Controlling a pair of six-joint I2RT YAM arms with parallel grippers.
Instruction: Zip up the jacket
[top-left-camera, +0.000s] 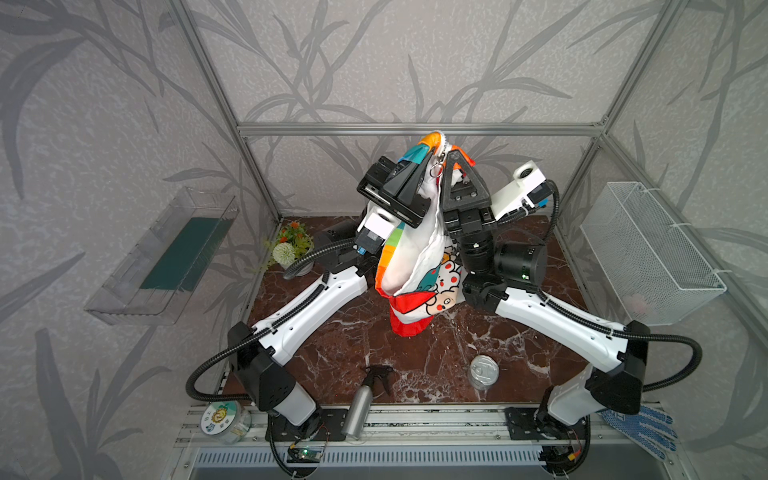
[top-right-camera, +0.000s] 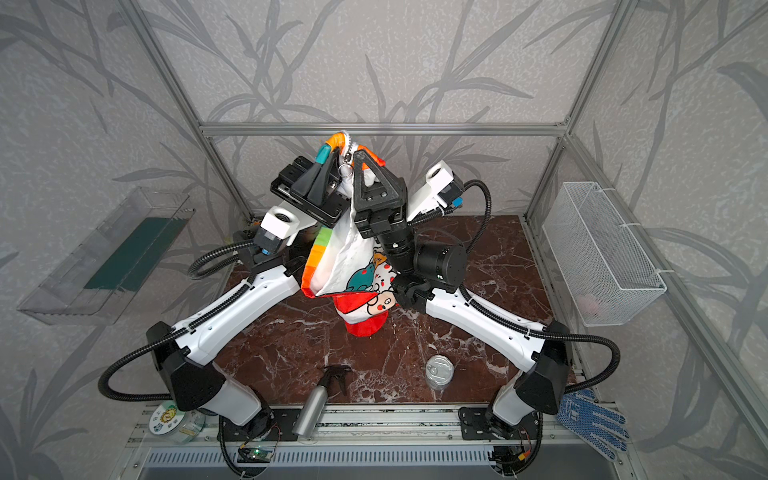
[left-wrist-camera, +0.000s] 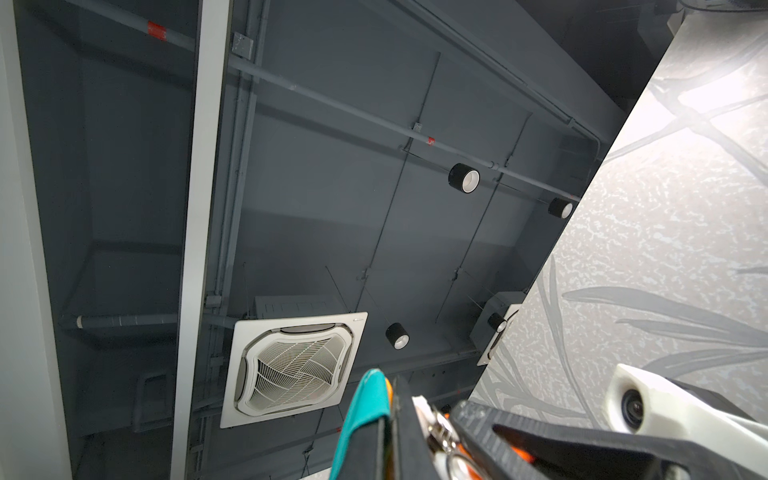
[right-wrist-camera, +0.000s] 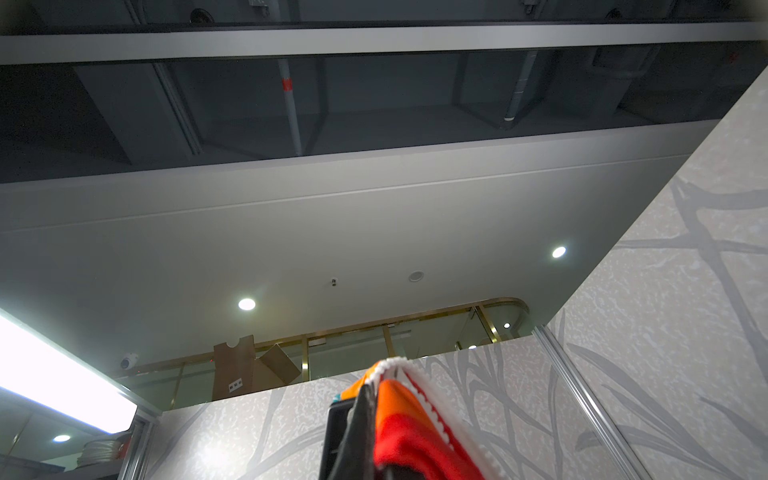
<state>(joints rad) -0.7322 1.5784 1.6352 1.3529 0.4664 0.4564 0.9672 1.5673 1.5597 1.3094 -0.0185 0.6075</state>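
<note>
The jacket (top-left-camera: 415, 257) (top-right-camera: 345, 253), rainbow-striped with cartoon panels and white lining, hangs in the air above the marble table, its red lower end just over the surface. My left gripper (top-left-camera: 427, 156) (top-right-camera: 332, 154) is raised high and shut on the teal-and-orange top edge (left-wrist-camera: 365, 407). My right gripper (top-left-camera: 453, 157) (top-right-camera: 360, 157) is close beside it, shut on the orange-red edge (right-wrist-camera: 399, 424) by the white zipper teeth (right-wrist-camera: 400, 363). A metal zipper pull ring (top-left-camera: 435, 169) (left-wrist-camera: 440, 428) dangles between the two grippers.
A metal spray bottle (top-left-camera: 361, 409) lies at the table's front edge and a tin can (top-left-camera: 484, 370) stands to its right. A flower pot (top-left-camera: 291, 245) sits back left. A wire basket (top-left-camera: 648, 253) and a clear tray (top-left-camera: 166, 253) hang on the side walls. A blue dotted glove (top-left-camera: 648, 428) lies front right.
</note>
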